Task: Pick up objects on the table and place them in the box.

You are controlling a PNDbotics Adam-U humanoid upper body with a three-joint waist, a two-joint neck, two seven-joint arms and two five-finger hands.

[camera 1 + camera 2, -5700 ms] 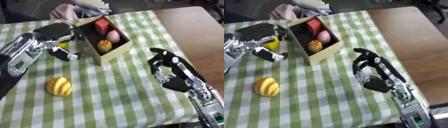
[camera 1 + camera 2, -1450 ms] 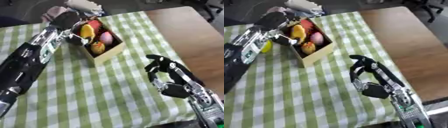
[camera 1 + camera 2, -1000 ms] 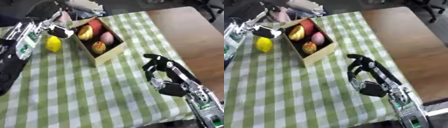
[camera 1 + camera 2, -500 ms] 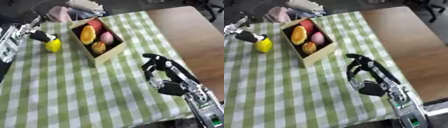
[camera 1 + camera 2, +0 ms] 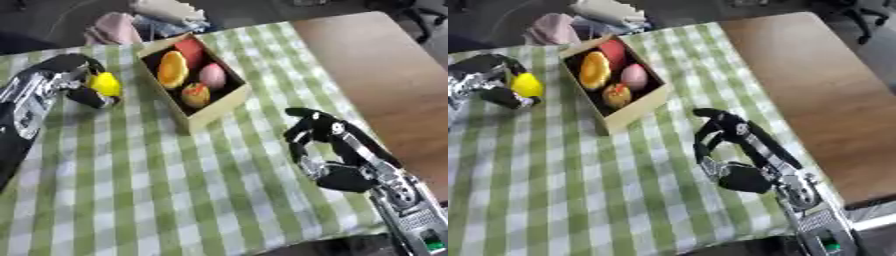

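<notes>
A tan cardboard box [image 5: 220, 106] stands open on the green checked cloth. Inside it lie an orange-yellow bread roll, a red piece [image 5: 192, 49], a pink fruit [image 5: 213, 76] and a small red-yellow fruit [image 5: 195, 95]. Left of the box a yellow fruit [image 5: 107, 84] rests on the cloth. My left hand [image 5: 63, 75] comes in from the left edge and curls around it, fingers above and thumb below. My right hand [image 5: 325, 145] hovers over the cloth at the lower right, fingers relaxed and up, holding nothing.
Crumpled pink and pale cloths [image 5: 144, 22] lie heaped behind the box at the table's far edge. Bare brown tabletop [image 5: 385, 65] runs along the right of the checked cloth [image 5: 157, 190].
My left hand put the orange-yellow bread roll into the box, then drew back left and closed round the yellow fruit. The right hand stayed idle. The camera shifted.
</notes>
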